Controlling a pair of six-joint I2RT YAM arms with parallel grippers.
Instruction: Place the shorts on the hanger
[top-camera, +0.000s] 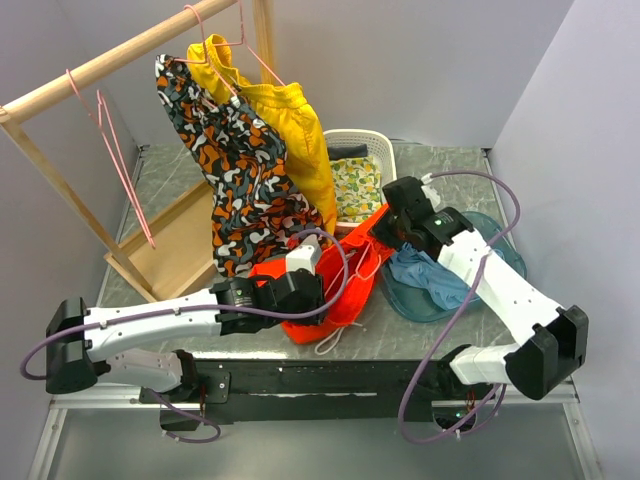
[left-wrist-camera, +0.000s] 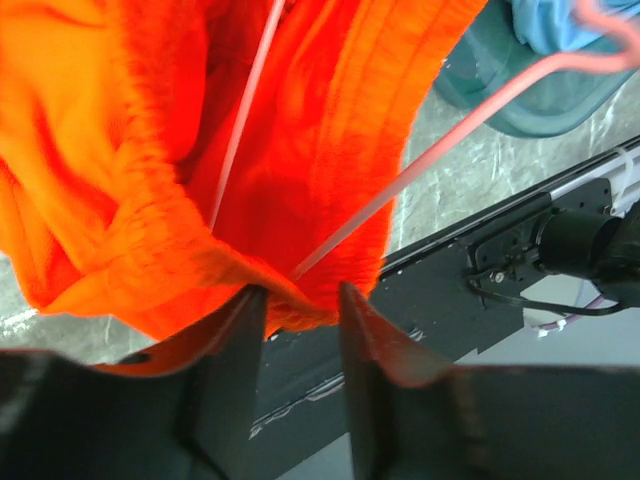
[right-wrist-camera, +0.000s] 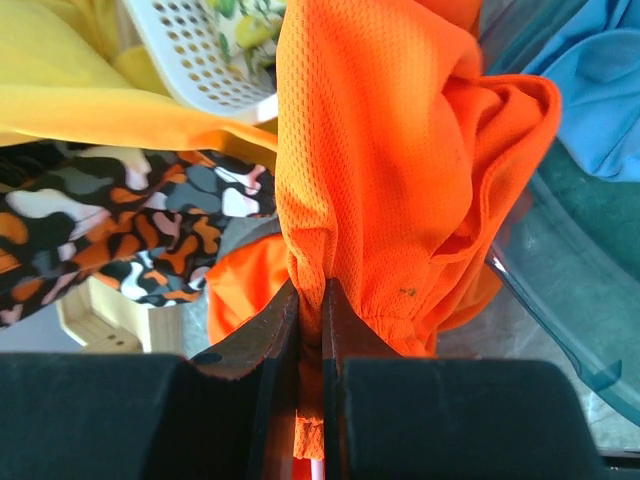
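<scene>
**A:** The shorts (top-camera: 352, 295), slumped just in front of the basket (top-camera: 380, 138), look like light, limp mesh that sags wherever unsupported. Probably best taken at the waistband.

**B:** The hanger (left-wrist-camera: 440, 152) is thin pink wire, threaded inside. The right gripper (right-wrist-camera: 310, 300) pinches a fold of them. The left gripper (left-wrist-camera: 300, 305) has its jaws parted at the waistband.

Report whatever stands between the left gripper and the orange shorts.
Nothing visible does. The bright orange-red fabric shorts hang right at the fingertips of the open left gripper, and the thin pink wire hanger crosses the fabric just above them.
</scene>
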